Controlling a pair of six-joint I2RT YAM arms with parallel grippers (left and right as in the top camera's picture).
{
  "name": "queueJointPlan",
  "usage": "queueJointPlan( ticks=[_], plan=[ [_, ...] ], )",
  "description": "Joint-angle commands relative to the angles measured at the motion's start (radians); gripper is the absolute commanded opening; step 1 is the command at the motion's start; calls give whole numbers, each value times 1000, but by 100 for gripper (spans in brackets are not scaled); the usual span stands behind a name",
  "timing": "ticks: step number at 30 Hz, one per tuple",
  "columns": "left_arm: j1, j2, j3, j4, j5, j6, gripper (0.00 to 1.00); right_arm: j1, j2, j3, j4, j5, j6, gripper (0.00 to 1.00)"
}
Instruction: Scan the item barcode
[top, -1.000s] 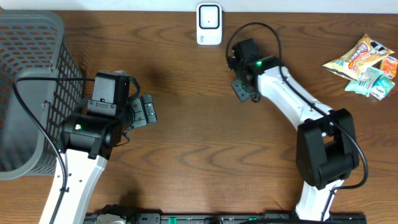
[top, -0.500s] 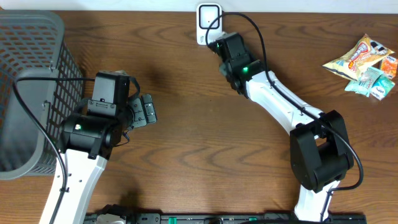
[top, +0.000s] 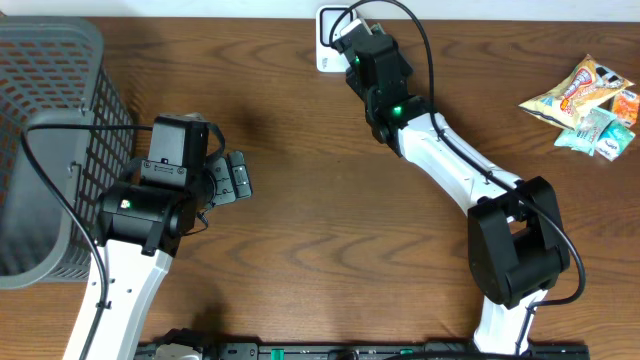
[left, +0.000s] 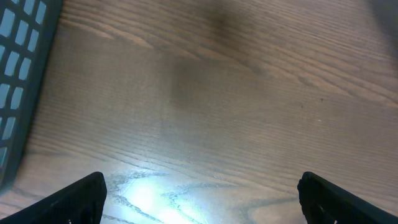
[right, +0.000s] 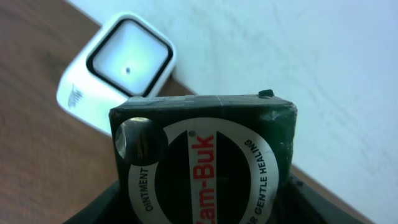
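Right end effector (top: 350, 35) is partway closed and clamped on the box (right: 202, 165), a dark Zam-Buk ointment pack. We see its label side facing the wrist camera. The box is held up off the tabletop (top: 320, 240) at the far edge, near the middle, right by the white scanner (right: 118, 65). In the wrist view the scanner window sits just beyond the box top.

Left end effector (top: 237, 178) is wide open and holds nothing. It hovers over bare wood near the basket (top: 60, 100) at the left edge. Snack packets (top: 585, 100) lie untouched at the far right corner.

Progress, as we judge it: the pick-up is done and the box is at the scanner, so we're at the scan step itself. No barcode shows in any view, so we can't tell which face meets the window or whether a read has registered. Left to do: get the code over the window, maybe by turning the box.
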Motion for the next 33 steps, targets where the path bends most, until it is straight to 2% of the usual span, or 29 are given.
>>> queueJointPlan(
  ticks=[1,8,14,17,20,23,33],
  plan=[
    [2,2,9,0,2,-9,98,-13,-8,18,24,-40,-7,38],
    [2,2,9,0,2,-9,98,-18,49,187,-13,-74,-7,32],
    [2,2,9,0,2,-9,98,-24,212,451,-163,-79,-12,31],
    [2,2,9,0,2,-9,98,-25,333,610,-266,-60,-71,34],
    [2,2,9,0,2,-9,98,-18,414,697,-278,18,-168,31],
    [2,2,9,0,2,-9,98,-9,463,718,-240,84,-264,31],
    [2,2,9,0,2,-9,98,-11,504,718,-153,138,-281,29]
  ],
)
